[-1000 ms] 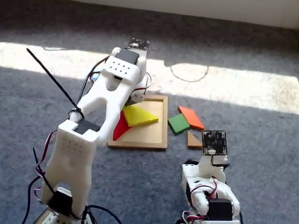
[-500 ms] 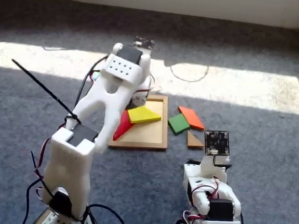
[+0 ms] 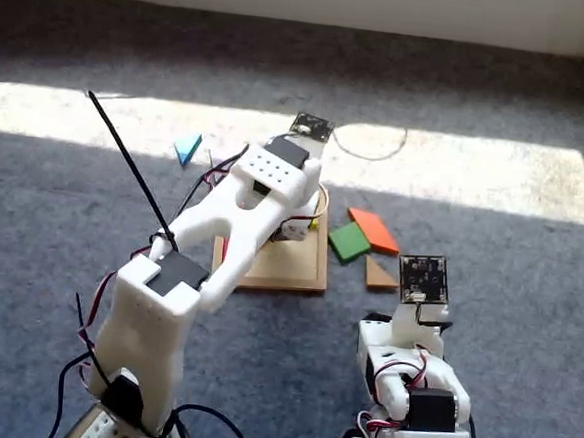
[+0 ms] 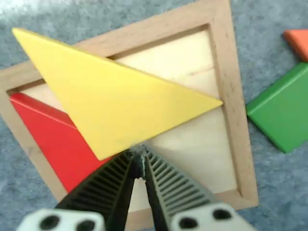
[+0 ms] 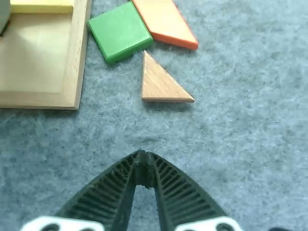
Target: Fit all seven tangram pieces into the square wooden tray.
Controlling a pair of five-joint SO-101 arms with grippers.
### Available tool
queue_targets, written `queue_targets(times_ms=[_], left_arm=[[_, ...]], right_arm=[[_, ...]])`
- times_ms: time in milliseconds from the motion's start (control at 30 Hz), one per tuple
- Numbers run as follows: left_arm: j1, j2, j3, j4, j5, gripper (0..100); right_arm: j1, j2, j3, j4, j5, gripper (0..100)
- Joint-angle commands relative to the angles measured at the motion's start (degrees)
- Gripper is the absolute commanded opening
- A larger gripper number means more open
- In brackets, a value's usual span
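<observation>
1. High view: the left arm (image 3: 264, 192) hangs over the wooden tray (image 3: 321, 256). The green square (image 3: 349, 241), orange parallelogram (image 3: 373, 229) and wooden triangle (image 3: 377, 275) lie beside it.
2. Left wrist view: the left gripper (image 4: 138, 155) is closed and empty beside the yellow triangle (image 4: 110, 96), which slants across the tray over the red triangle (image 4: 53, 137).
3. Right wrist view: the right gripper (image 5: 141, 156) is closed and empty above the carpet (image 5: 240, 120).
</observation>
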Motion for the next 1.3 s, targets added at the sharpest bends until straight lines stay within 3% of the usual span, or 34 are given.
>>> queue_targets(times_ms=[0, 467, 767, 1133, 1267], left_arm=[[1.5, -3.8, -1.3, -2.5, -0.4, 0], [-0.8, -3.6, -17.3, 4.6, -0.4, 0], [-6.5, -3.3, -15.3, -7.3, -0.8, 0], [-5.8, -3.2, -10.7, -8.9, -0.9, 0], [-5.6, -3.3, -5.9, -13.2, -0.9, 0]], right_arm=[[0.7, -0.8, 5.3, -0.1, 0.5, 0.9], [0.7, -0.8, 5.3, -0.1, 0.5, 0.9], [0.7, -0.8, 5.3, -0.1, 0.5, 0.9], [0.7, -0.8, 5.3, -0.1, 0.5, 0.9], [0.7, -0.8, 5.3, -0.1, 0.5, 0.9]])
